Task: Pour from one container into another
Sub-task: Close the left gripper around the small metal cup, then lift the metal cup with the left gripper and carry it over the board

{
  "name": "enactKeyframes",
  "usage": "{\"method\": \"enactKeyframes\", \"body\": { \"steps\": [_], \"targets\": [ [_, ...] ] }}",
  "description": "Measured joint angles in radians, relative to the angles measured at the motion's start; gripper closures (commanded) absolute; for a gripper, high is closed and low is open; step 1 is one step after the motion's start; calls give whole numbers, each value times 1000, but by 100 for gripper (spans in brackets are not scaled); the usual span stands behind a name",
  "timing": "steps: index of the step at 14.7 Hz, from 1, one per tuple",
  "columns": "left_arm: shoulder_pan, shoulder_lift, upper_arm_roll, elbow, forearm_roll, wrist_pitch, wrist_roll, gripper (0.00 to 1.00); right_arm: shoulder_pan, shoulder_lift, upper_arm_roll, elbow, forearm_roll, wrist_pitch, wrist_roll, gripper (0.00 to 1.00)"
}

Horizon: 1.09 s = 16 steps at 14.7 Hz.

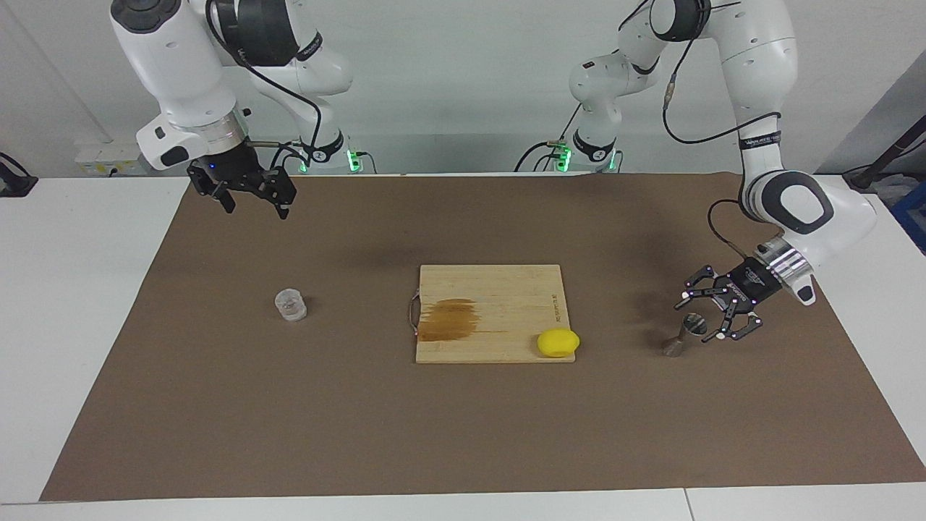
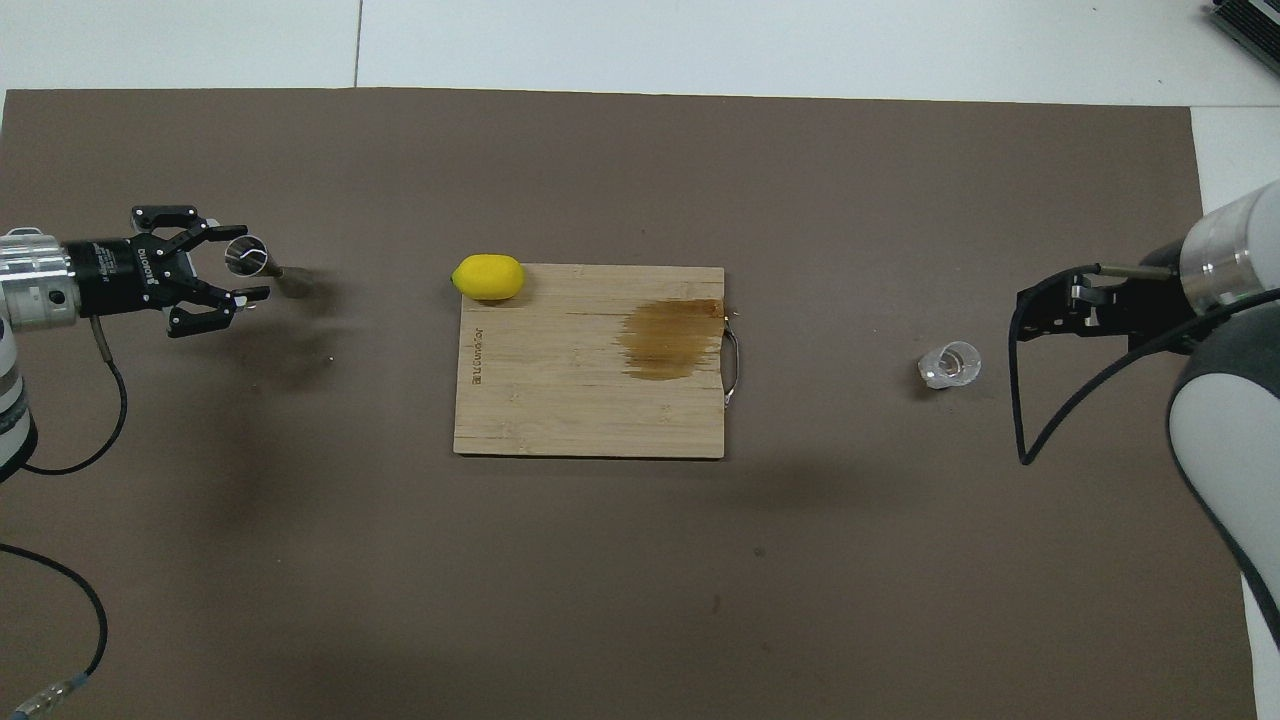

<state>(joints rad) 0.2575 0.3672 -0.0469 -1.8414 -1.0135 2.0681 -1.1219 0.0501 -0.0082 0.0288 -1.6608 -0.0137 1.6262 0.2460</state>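
The steel jigger (image 1: pixel 686 336) stands upright on the brown mat (image 1: pixel 217 405), in the middle band of the facing view out toward the left arm's end of the tabletop (image 1: pixel 72 289). The left gripper (image 1: pixel 700 320) is low at the jigger, coming in sideways from that end. Its fingers (image 2: pixel 236 229) are spread, one on each side of the jigger's upper cone. The overhead view shows a gap at least on one side, so they are not pinching it. Whether the other finger touches the rim, I cannot tell.

The clear cup (image 1: pixel 291 305) sits upright on the mat at about the same height in the frame, toward the right arm's end, well apart from the jigger. The right gripper (image 1: pixel 253 199) hangs in the air in the upper part of the facing view, over bare mat at the right arm's end. Its fingers are spread and hold nothing.

Between the cup and the jigger, in the middle of both frames, lies a wooden cutting board (image 1: pixel 499 289) with a brown stain (image 1: pixel 448 320) on the half toward the cup. A lemon (image 1: pixel 558 342) rests on the board's corner farthest from the robots, on the jigger's side.
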Motion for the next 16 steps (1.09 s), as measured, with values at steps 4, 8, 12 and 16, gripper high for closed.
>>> {"method": "enactKeyframes", "body": {
  "steps": [4, 8, 12, 16],
  "targets": [
    [0, 0, 0, 0, 0, 0, -4, 100, 0, 0, 0, 0, 0, 0, 0, 0],
    [0, 0, -2, 0, -2, -1, -10, 100, 0, 0, 0, 0, 0, 0, 0, 0],
    [-3, -1, -10, 8, -10, -62, -48, 100, 0, 0, 0, 0, 0, 0, 0, 0],
    [-17, -11, -41, 31, -25, -153, -72, 100, 0, 0, 0, 0, 0, 0, 0, 0]
  ]
}}
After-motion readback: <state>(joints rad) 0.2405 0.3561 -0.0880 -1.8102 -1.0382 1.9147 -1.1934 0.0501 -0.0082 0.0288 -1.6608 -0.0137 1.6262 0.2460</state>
